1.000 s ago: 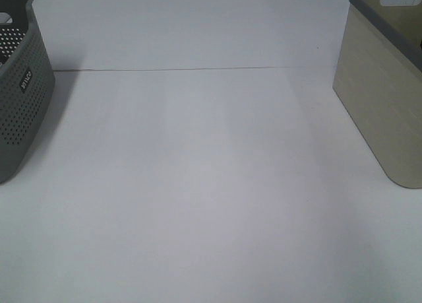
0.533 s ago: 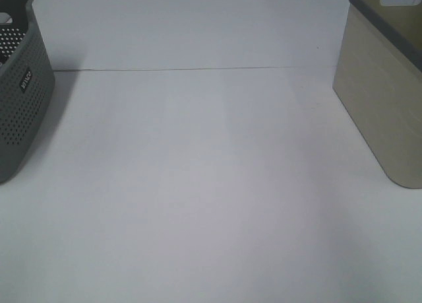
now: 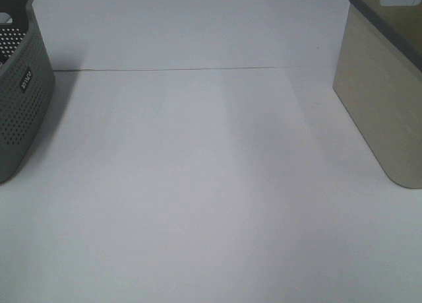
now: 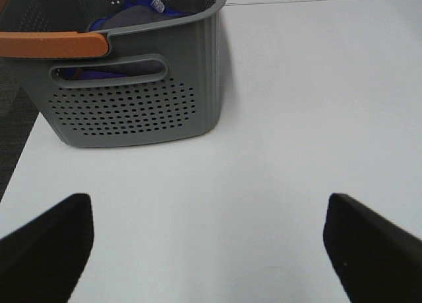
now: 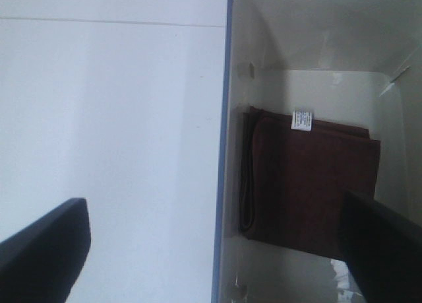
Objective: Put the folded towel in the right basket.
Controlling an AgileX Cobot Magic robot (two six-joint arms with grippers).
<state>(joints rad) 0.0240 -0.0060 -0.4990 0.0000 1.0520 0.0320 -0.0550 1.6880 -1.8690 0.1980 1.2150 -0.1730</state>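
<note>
The folded towel [image 5: 310, 184], dark reddish-brown with a small white tag, lies flat on the floor of the right basket [image 5: 227, 151]. That beige basket with its dark grey rim stands at the right edge of the exterior view [image 3: 379, 98]; the towel is hidden there. My right gripper [image 5: 211, 250] is open and empty, above the basket's near wall. My left gripper [image 4: 208, 243] is open and empty over the bare table, in front of the grey-green perforated basket [image 4: 132, 98]. Neither gripper shows in the exterior view.
The grey-green perforated basket [image 3: 20, 98] stands at the left edge of the table and holds blue and grey cloth [image 4: 132, 16]. An orange strip [image 4: 53, 44] lies across its rim. A seam [image 3: 184, 69] runs across the white table.
</note>
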